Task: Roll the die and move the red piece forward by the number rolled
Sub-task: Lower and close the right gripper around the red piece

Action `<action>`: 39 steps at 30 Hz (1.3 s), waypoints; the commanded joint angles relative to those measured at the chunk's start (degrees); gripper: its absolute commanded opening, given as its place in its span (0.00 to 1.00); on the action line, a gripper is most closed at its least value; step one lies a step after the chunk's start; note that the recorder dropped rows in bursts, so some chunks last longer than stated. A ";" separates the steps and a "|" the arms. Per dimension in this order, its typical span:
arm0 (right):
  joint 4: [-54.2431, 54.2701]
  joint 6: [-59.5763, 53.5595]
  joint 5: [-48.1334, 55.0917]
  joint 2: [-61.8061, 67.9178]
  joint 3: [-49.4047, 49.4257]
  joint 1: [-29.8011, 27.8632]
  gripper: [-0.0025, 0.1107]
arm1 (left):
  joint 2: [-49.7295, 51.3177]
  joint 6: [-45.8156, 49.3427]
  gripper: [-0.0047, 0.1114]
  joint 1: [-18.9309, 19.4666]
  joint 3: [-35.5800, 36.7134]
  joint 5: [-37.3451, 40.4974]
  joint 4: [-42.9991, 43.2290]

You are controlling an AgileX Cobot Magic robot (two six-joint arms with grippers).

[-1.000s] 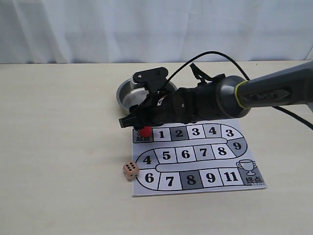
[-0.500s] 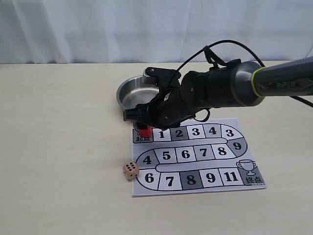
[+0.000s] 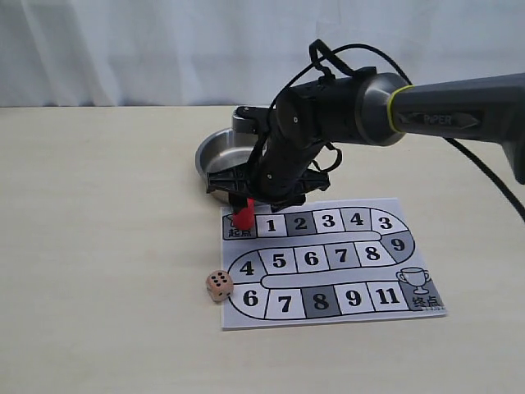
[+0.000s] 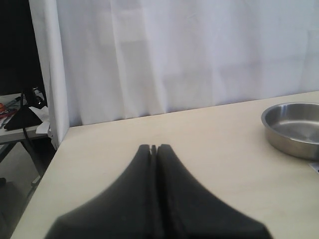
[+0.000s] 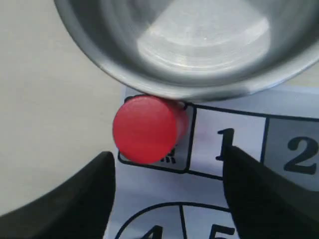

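Right gripper (image 3: 253, 197) points down over red piece (image 3: 244, 217), jaws spread either side of it. Red piece stands on board (image 3: 328, 277), corner square left of 1. Die (image 3: 219, 286) sits on counter (image 3: 98, 246), just off board's left edge near 6. Metal bowl (image 3: 215, 158) behind the arm, partly hidden.

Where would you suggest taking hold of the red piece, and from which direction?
Take the red piece by its curved side wall, coming down from above, one finger on the bare-table side and one over square 1. The rim of the steel bowl crowds its back, so closing that way likely lacks room.
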 commanded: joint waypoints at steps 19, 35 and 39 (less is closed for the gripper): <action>0.33 1.42 -1.65 2.30 -2.01 0.29 0.55 | -0.02 -0.34 0.04 -0.43 0.11 -0.34 -0.18; -1.71 1.42 -5.79 2.73 -2.01 1.16 0.55 | -0.02 -0.34 0.04 -0.43 0.11 -0.34 -0.01; -1.84 1.52 -5.79 2.84 -2.01 1.16 0.55 | -0.02 -0.34 0.04 -0.43 0.11 -0.34 -0.01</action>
